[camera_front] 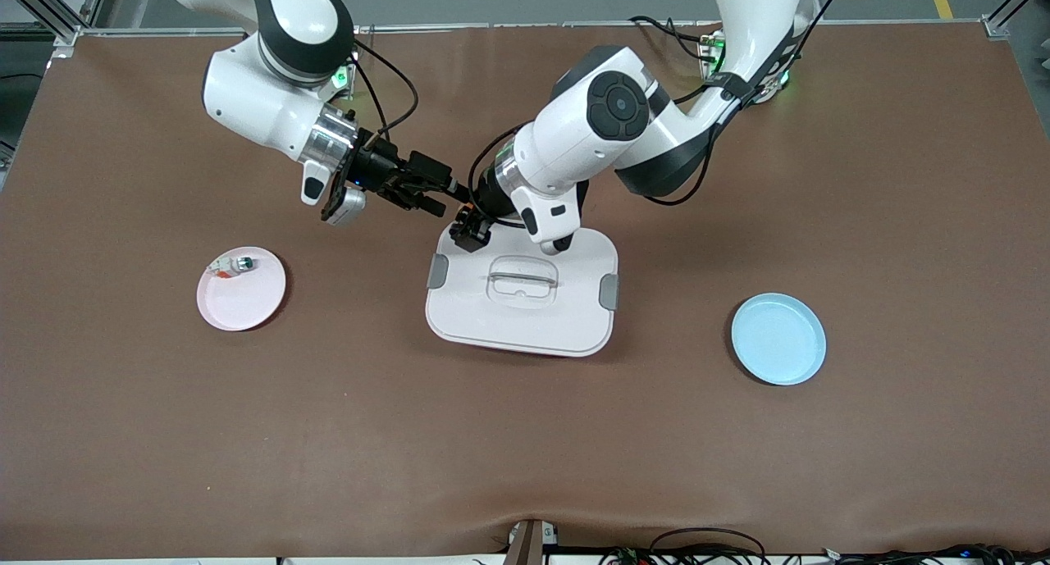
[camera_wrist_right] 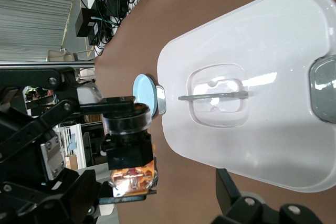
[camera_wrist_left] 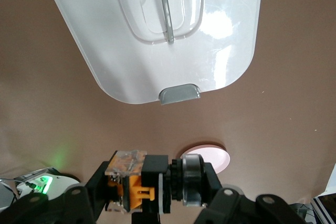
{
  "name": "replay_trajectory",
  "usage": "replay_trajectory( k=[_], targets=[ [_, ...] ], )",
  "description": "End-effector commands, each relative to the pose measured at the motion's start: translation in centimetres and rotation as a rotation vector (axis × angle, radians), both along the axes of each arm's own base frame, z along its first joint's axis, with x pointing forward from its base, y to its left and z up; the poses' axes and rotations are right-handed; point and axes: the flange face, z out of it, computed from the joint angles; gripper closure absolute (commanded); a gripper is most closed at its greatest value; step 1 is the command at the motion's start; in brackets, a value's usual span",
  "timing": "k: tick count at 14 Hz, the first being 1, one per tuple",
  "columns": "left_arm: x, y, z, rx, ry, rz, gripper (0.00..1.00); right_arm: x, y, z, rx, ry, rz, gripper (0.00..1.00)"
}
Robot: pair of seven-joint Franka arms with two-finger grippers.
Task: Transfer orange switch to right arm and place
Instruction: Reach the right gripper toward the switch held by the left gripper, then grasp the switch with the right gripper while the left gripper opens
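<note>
**Orange switch held up over the white lid, between the two arms**

The left end effector (camera_front: 469, 227) is hanging over the corner of the white lid (camera_front: 566, 319) that lies toward the right arm's end of the table, and it is clenching the orange switch (camera_wrist_left: 152, 178) between its fingers. In the left wrist view the switch is lying sideways in the grip, its black barrel and rounded cap pointing one way and its orange and clear block the other. The right wrist view is showing the same part (camera_wrist_right: 127, 150) with its round dark cap facing the camera.

The right end effector (camera_front: 447, 194) is hovering just beside the left one, over the brown table (camera_front: 525, 450) at the edge of the lid, with its fingers spread wide and gripping nothing. One of its black fingers (camera_wrist_right: 231, 192) is showing low in the right wrist view, apart from the switch.

The lid, with its grey clips and recessed handle, is lying flat at the middle of the table. A pink plate (camera_front: 246, 298) is sitting toward the right arm's end, carrying a small white-and-green part (camera_front: 238, 264) near its rim. A blue plate (camera_front: 779, 339) is sitting toward the left arm's end.
</note>
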Motion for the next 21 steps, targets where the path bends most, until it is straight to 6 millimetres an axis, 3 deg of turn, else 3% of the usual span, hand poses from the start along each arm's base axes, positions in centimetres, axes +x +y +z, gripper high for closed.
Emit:
replay_trajectory(
  k=[1,14,15,20,21],
  targets=[
    [0.1,-0.1,0.2,-0.011,0.024,0.004,0.99,0.1,1.2,0.3,0.012,-0.013,-0.002,0.0],
    [0.1,-0.1,0.2,-0.011,0.023,0.004,0.96,0.0,3.1,-0.9,-0.014,-0.017,-0.017,0.0],
    [0.1,-0.1,0.2,-0.011,0.023,0.004,0.96,-0.1,3.2,-1.0,-0.015,-0.017,-0.015,0.07],
    [0.1,-0.1,0.2,-0.011,0.023,0.004,0.92,-0.3,3.4,-0.7,-0.016,-0.028,-0.009,0.97],
    [0.1,-0.1,0.2,-0.011,0.023,0.004,0.92,-0.4,3.6,-0.6,-0.015,-0.027,-0.01,1.0]
  ],
)
